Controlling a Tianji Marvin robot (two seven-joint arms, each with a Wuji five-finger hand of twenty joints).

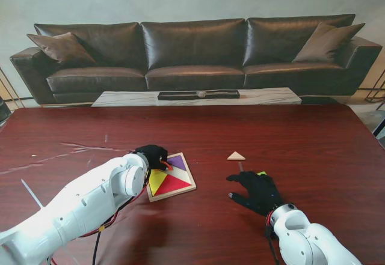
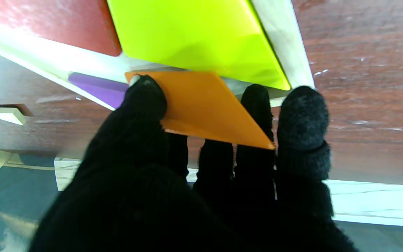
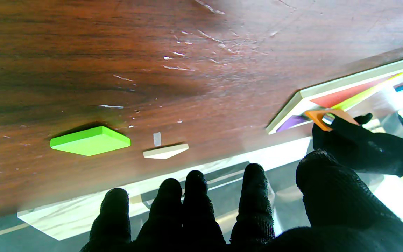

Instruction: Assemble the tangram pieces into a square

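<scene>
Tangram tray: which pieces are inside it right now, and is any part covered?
The tray holds a red triangle, a yellow piece and a purple piece. The left hand holds an orange parallelogram over its far-left corner, covering whatever lies there.

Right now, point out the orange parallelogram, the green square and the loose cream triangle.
orange parallelogram [image 2: 205, 105]: left wrist view, middle of its flat face.
green square [image 3: 89, 140]: right wrist view, top face.
cream triangle [image 1: 236, 155]: stand view, centre of the piece.
</scene>
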